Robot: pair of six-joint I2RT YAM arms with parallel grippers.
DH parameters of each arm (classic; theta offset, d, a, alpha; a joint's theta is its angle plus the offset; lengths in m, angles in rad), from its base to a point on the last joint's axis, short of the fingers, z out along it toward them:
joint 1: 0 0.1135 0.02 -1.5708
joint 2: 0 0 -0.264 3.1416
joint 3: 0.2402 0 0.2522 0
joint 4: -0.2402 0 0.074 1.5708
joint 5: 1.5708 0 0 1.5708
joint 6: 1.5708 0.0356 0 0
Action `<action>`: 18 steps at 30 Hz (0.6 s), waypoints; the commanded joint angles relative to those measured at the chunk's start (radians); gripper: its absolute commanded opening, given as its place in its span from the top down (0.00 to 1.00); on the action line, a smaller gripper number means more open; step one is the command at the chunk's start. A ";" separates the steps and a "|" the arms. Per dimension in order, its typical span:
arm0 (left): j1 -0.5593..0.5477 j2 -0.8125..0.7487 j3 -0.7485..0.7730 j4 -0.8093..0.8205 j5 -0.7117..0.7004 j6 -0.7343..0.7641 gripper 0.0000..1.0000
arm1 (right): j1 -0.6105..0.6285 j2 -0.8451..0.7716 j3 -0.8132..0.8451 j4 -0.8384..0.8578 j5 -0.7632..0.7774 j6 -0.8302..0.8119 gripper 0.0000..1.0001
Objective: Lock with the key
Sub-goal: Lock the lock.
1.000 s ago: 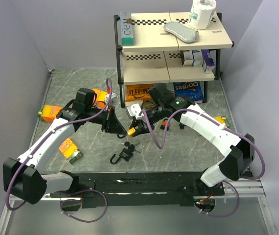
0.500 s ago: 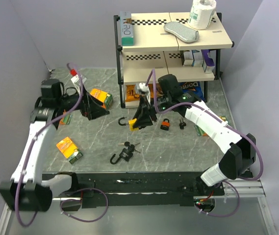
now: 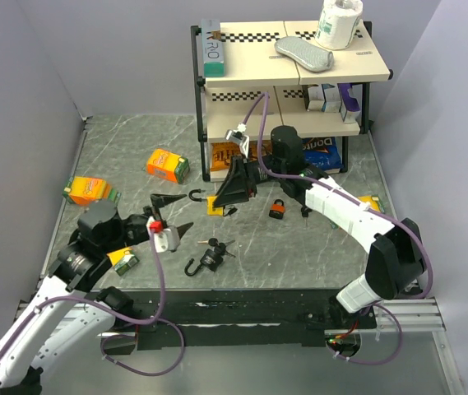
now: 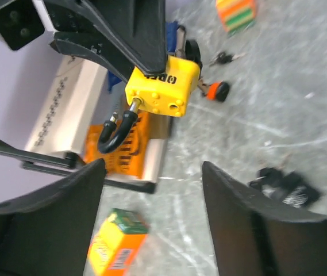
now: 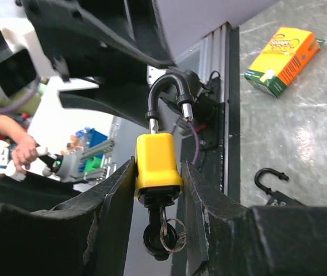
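A: While the top view is up, where is the yellow padlock (image 3: 215,204) found?
B: Gripped by the right claw (image 3: 220,200), just in front of the shelf (image 3: 250,78), held off the table (image 3: 324,247). The body is pinched between both fingers, as shown clearly in the right wrist view.
A: And the key (image 5: 161,229)?
B: Seated in the bottom of the body, with a ring hung from it. The shackle (image 4: 114,129) is seen open: one leg in the body, the other out.
A: And the left claw (image 3: 174,216)?
B: Spread wide, nothing held. It is pointed at the padlock but kept apart from it, no contact.
A: Anything else noted on the table?
B: A small orange padlock (image 3: 277,210) is seen near the right arm. A black padlock (image 3: 209,257) with keys is laid nearer the bases, and an orange carton (image 3: 168,164) at left.
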 commanded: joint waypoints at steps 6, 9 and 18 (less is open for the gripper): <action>-0.146 0.032 -0.024 0.142 -0.293 0.151 0.52 | 0.026 0.006 0.069 -0.048 -0.011 -0.022 1.00; -0.150 0.027 -0.028 0.134 -0.291 0.173 0.53 | 0.029 0.003 0.094 -0.117 0.010 -0.072 1.00; -0.218 0.027 -0.057 0.171 -0.345 0.231 0.51 | 0.037 0.014 0.115 -0.186 0.023 -0.094 1.00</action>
